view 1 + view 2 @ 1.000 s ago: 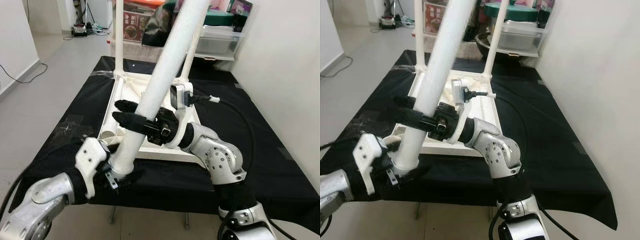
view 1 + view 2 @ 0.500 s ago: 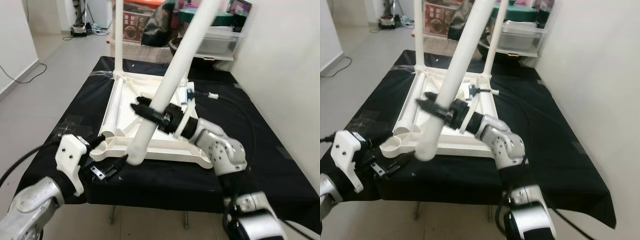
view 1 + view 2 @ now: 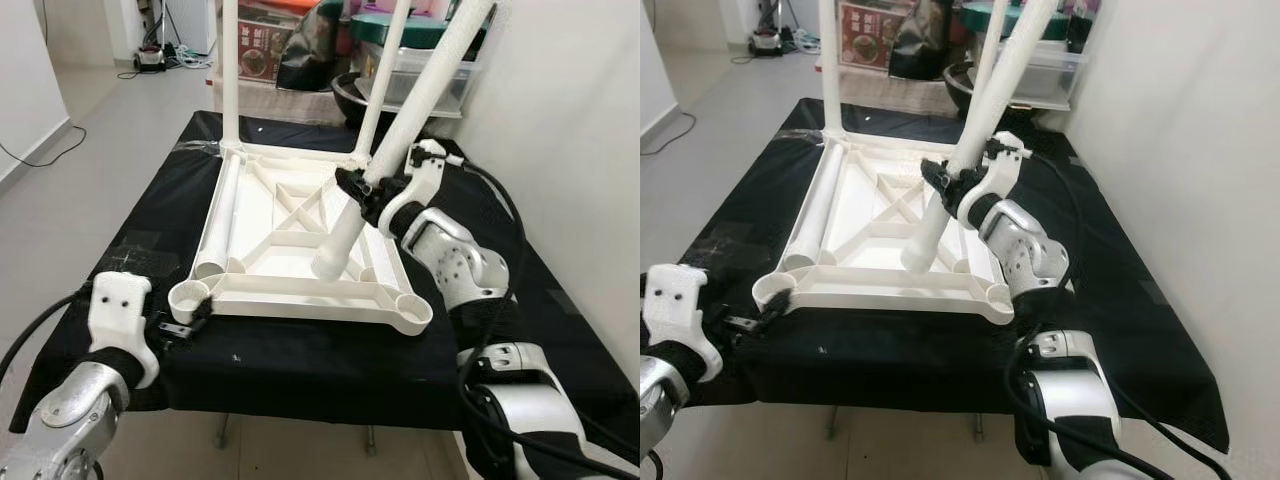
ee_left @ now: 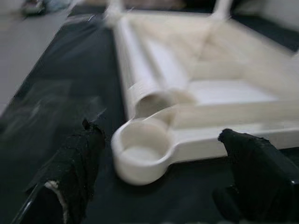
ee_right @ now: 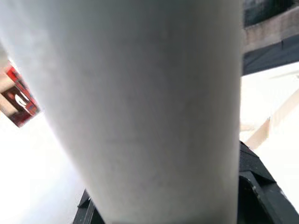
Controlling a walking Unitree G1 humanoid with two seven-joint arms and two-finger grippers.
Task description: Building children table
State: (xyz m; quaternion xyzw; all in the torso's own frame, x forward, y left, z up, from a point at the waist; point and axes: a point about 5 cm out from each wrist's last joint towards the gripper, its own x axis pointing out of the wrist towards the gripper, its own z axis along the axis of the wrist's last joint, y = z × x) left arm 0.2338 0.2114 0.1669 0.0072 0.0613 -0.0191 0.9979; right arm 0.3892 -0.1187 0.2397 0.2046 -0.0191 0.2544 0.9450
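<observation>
A white children's table top (image 3: 300, 290) lies upside down on the black-covered table (image 3: 300, 370). Two white legs stand upright in its far corners (image 3: 230, 70) (image 3: 385, 85). Another leg (image 3: 222, 210) lies loose along the left inside. My right gripper (image 3: 365, 190) is shut on a fourth white leg (image 3: 400, 130), held tilted with its lower end (image 3: 330, 265) over the frame near the front right. That leg (image 5: 140, 93) is seen up close in the right wrist view. My left gripper (image 4: 163, 177) is open beside the front left corner socket (image 4: 140, 151), holding nothing.
The front right corner socket (image 3: 410, 312) stands free. Behind the table are storage boxes (image 3: 430, 70) and a dark bowl (image 3: 355, 95). A white wall (image 3: 580, 150) runs close along the right. Bare floor (image 3: 100, 150) lies to the left.
My left gripper let go of the leg's lower end and dropped to the front left socket. My right gripper swung the leg away toward the far right, over the frame.
</observation>
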